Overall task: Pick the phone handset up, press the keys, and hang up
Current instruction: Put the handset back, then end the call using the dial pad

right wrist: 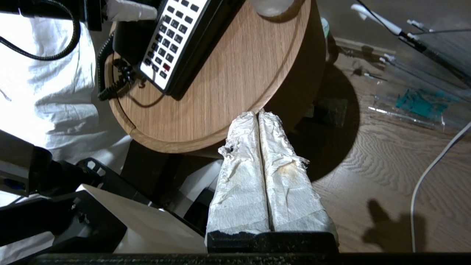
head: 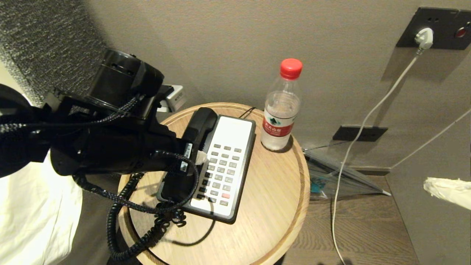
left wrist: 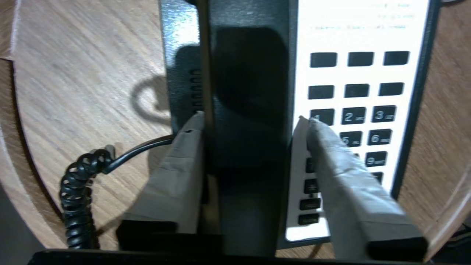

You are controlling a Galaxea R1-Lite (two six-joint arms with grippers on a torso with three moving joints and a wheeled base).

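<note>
Bedding [head: 33,217], white and rumpled, lies leftmost. Left gripper [left wrist: 250,125], tape-wrapped, straddles the glossy black phone handset [left wrist: 246,110] resting in its cradle on the phone base [head: 230,162], fingers [left wrist: 180,169] slightly apart. Round wood-grain bench [head: 272,213] holds a red-capped water bottle [head: 281,110]. Right gripper [right wrist: 259,114] hangs with fingers together over the plank floor [right wrist: 386,154].

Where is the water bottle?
In the head view, the water bottle stands upright on the round wooden table, near its back edge by the wall, just right of the phone base.
</note>
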